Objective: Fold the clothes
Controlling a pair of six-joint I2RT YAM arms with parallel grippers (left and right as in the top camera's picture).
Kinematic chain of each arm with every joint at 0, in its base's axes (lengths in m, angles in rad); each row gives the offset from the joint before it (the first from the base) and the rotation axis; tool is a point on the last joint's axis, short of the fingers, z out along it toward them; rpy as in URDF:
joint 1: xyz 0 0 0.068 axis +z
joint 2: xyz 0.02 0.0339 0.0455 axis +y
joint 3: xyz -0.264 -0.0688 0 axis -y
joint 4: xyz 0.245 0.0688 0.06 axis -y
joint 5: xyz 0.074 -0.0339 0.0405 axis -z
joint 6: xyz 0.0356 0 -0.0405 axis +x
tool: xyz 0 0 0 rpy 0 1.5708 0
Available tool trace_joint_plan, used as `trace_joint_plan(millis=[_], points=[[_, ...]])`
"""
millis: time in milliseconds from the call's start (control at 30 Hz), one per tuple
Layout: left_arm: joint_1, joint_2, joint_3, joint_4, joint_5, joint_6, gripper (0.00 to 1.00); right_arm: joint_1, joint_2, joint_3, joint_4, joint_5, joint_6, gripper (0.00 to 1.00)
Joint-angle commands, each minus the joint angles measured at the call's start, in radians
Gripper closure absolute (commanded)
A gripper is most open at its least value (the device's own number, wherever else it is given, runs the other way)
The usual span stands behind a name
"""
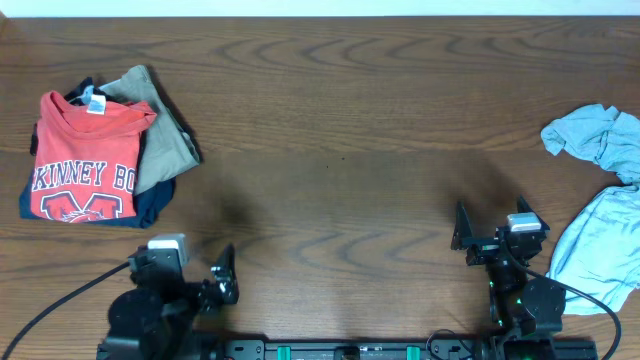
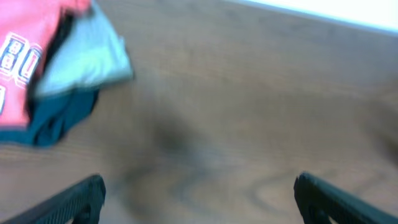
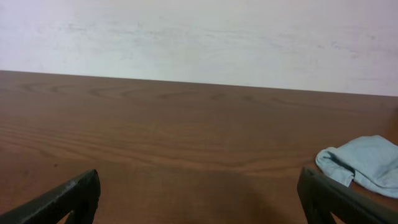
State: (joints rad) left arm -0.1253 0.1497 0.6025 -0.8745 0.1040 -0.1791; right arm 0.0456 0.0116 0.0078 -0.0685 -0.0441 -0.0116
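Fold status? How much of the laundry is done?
Done: coral-red T-shirt lies folded atop a stack at far left. In hand: nothing; left gripper and right gripper have jaws open, empty. Left: pale blue shirt crumpled at right edge.

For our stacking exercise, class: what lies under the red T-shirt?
Under the red T-shirt lie an olive-grey garment and a navy garment, both showing past its edges. How far they reach beneath it, and whether more lies there, is covered.
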Motion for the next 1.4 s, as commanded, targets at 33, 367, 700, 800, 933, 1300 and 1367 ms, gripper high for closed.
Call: trace_joint_plan(millis=[33,367,700,800,933,1300,1367], points=[[0.016,-0.087,-0.174,0.158,-0.023,0.01,0.02,0.007,-0.007,-0.002,-0.003,0.014,-0.012,0.01],[0.055,-0.148,-0.466,0.742,-0.023,0.136,0.02,0.007,-0.007,-0.002,-0.003,0.014,-0.012,0.01],[0.106,-0.148,-0.599,0.816,-0.022,0.148,0.02,0.007,-0.007,-0.002,-0.003,0.014,-0.012,0.01],[0.106,-0.147,-0.599,0.811,-0.023,0.148,0.02,0.007,-0.007,-0.002,-0.003,0.014,-0.012,0.01],[0.106,-0.146,-0.599,0.811,-0.023,0.148,0.02,0.007,-0.007,-0.002,-0.003,0.014,-0.012,0.01],[0.106,-0.146,-0.599,0.811,-0.023,0.148,0.02,0.007,-0.007,-0.002,-0.003,0.014,-0.012,0.01],[0.106,-0.146,-0.599,0.811,-0.023,0.148,0.02,0.007,-0.007,-0.002,-0.003,0.014,-0.012,0.01]])
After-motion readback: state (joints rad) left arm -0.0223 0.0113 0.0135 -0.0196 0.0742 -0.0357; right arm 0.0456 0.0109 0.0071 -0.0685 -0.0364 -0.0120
